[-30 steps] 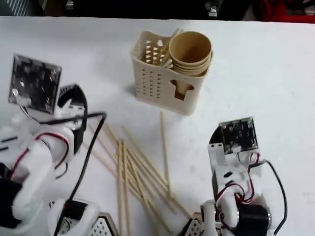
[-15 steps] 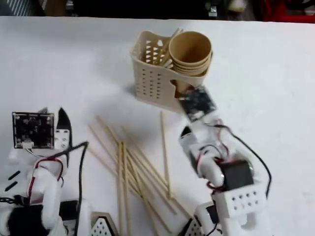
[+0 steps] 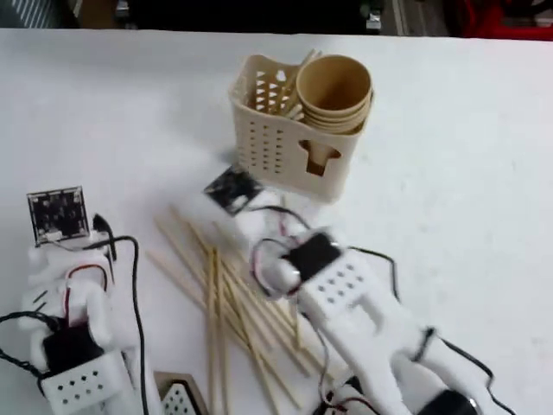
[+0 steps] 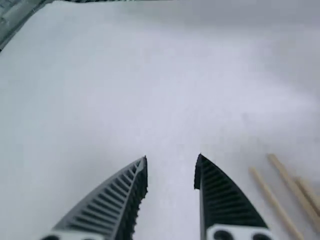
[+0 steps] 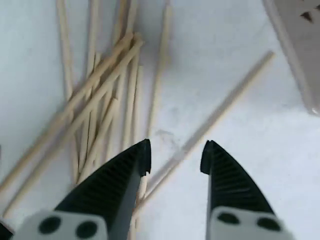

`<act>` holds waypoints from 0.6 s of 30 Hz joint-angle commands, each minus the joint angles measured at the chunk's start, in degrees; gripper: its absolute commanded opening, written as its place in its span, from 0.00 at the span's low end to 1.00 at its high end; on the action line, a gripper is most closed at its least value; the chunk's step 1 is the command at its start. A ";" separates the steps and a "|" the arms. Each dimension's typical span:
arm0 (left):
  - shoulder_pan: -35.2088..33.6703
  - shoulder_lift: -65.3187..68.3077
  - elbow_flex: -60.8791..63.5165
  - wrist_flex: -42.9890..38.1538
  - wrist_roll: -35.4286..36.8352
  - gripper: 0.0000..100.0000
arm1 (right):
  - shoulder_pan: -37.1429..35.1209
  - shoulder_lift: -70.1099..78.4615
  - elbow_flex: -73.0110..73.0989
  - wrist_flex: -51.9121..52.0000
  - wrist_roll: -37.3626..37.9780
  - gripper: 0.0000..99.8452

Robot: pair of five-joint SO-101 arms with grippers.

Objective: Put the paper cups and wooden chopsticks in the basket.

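Note:
A cream slotted basket (image 3: 281, 143) stands at the back centre with stacked paper cups (image 3: 334, 89) and a few chopsticks inside. Several wooden chopsticks (image 3: 226, 290) lie scattered in front of it. My right arm (image 3: 315, 272) stretches from the front over this pile. Its gripper (image 5: 176, 150) is open just above the table, with a single chopstick (image 5: 225, 107) running between its fingertips and the pile (image 5: 100, 115) to one side. My left gripper (image 4: 172, 162) is open and holds nothing over bare table, with a few chopstick ends (image 4: 280, 192) close by.
The left arm (image 3: 69, 294) sits at the front left, apart from the pile. A corner of the basket (image 5: 300, 45) is close to the right gripper. White table surface (image 3: 458, 190) lies to the right of the basket.
The right arm has swung from the front right, past the basket, leftward over the chopstick pile. The left arm has drawn back toward the front left.

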 commanded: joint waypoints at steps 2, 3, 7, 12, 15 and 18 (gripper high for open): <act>-0.57 -0.84 4.92 -4.04 -0.26 0.17 | -2.68 6.99 -2.64 -7.43 -2.55 0.18; -0.57 -0.84 5.19 -4.57 -0.26 0.17 | -3.12 8.31 -2.64 -9.01 -3.34 0.18; -0.48 -0.84 5.27 -4.31 -0.26 0.17 | -5.41 12.97 -2.64 -14.20 -4.04 0.18; -0.48 -0.84 5.45 -4.31 -0.26 0.17 | -5.67 17.71 -2.90 -16.75 -3.96 0.18; -0.48 -0.84 5.54 -4.31 -0.26 0.17 | -5.85 20.44 -2.99 -18.07 -3.96 0.18; -0.48 -0.84 5.54 -4.31 -0.26 0.17 | -5.23 23.34 -2.99 -20.62 -3.96 0.18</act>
